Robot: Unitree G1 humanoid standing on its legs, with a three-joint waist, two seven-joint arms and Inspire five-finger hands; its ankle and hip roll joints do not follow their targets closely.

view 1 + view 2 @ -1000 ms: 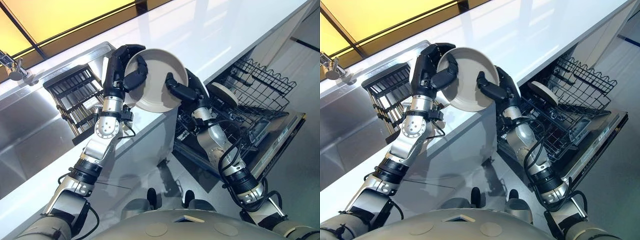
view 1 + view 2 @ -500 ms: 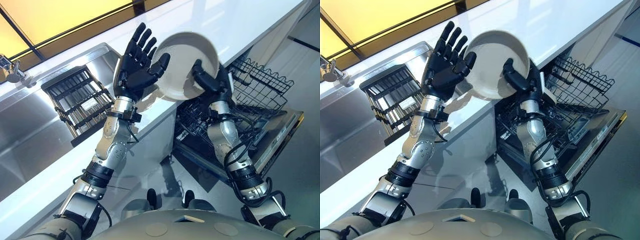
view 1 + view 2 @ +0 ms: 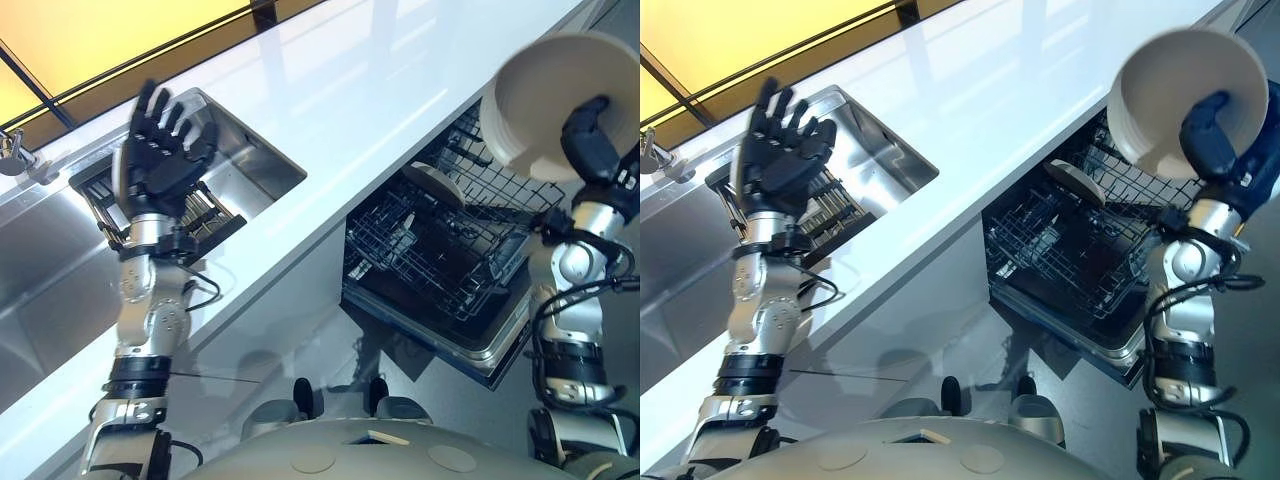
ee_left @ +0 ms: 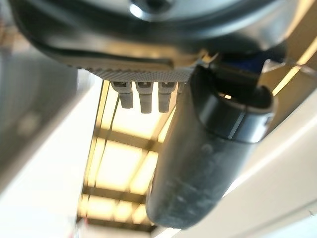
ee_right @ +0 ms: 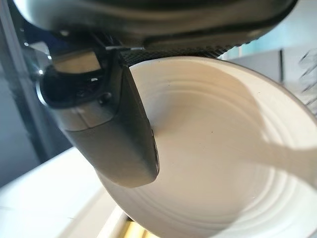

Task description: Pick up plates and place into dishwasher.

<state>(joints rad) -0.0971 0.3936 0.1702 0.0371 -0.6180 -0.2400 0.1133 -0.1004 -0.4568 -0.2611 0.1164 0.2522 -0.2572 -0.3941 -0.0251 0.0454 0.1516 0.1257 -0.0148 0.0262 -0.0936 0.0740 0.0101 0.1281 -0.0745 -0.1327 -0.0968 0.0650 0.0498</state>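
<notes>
Currently the right hand grasps the round off-white ceramic plate at its rim, with the thumb pressed across the concave face, as the right wrist view confirms; the plate is held up in the air, tilted nearly on edge. Directly below this hand stands the open dishwasher with its black wire lower rack pulled out over the lowered door. A second pale plate already stands in the rack, below the hand and toward the white countertop; this portion of the task appears complete. The left hand is released, fingers straight and spread, holding nothing, and is raised well apart from the right hand. Behind and below the left hand lies the stainless steel sink basin, with a dark slatted drying rack just beside the wrist. Judged from this position, the held plate is picked up and carried to the dishwasher side but not yet lowered. Remaining work, as an estimate: lower the plate, align its edge with a free slot between the rack tines, and let go. Whether further plates wait in the sink cannot be determined.
</notes>
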